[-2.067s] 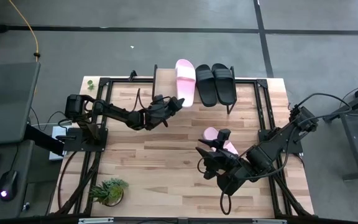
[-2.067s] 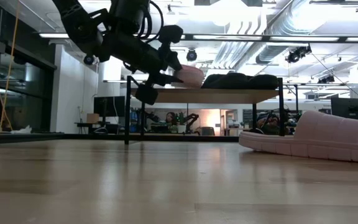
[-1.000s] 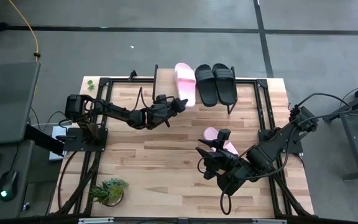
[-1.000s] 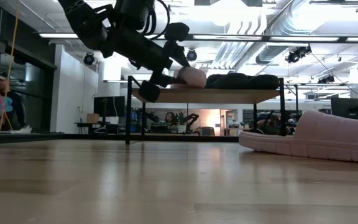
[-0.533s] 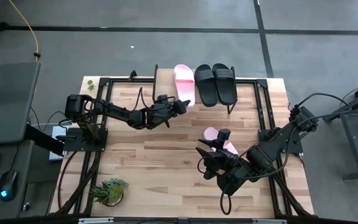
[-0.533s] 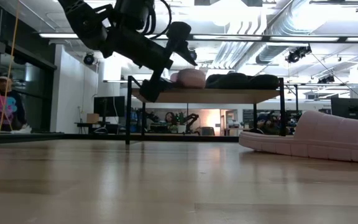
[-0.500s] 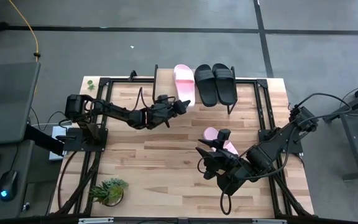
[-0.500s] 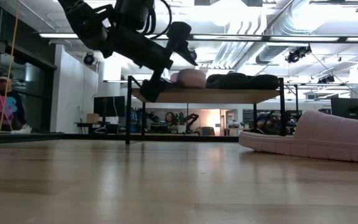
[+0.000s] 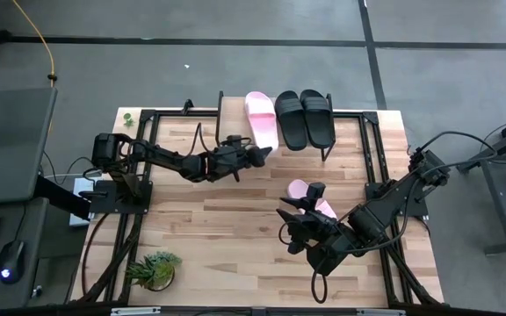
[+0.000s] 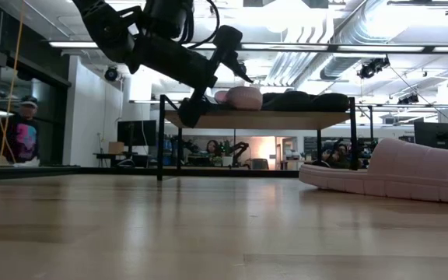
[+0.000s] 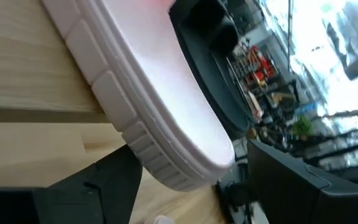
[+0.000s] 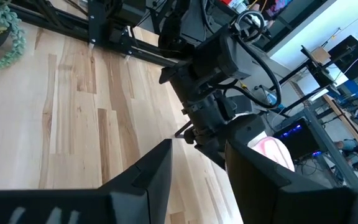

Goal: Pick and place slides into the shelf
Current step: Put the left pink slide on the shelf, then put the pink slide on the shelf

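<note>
One pink slide (image 9: 262,121) lies on the shelf (image 9: 233,114), left of two black slides (image 9: 304,118). Its near end (image 11: 185,155) juts past the shelf's near edge. My left gripper (image 9: 259,154) is open there, one finger above that end and one below it (image 10: 212,78). A second pink slide (image 9: 312,198) rests sole down on the table (image 10: 387,171). My right gripper (image 9: 290,226) hovers open just near-left of it, with nothing between its fingers (image 12: 197,186). My left gripper is open around the pink slide's near end (image 11: 166,168), coming level from the table's near-left side. The lower finger (image 11: 114,180) stands close under the sole, and I cannot tell whether it touches. The slide lies on the shelf top.
A small potted plant (image 9: 154,268) stands at the table's near left corner. Black frame rails run along the table's left and right sides (image 9: 372,158). Bare wood lies between the arms (image 9: 235,219). A person stands far off in the room (image 10: 22,128).
My left gripper has opened and let go of the pink slide's near end, and it has edged a little toward the table's right edge. The slide has stayed lying on the shelf.
</note>
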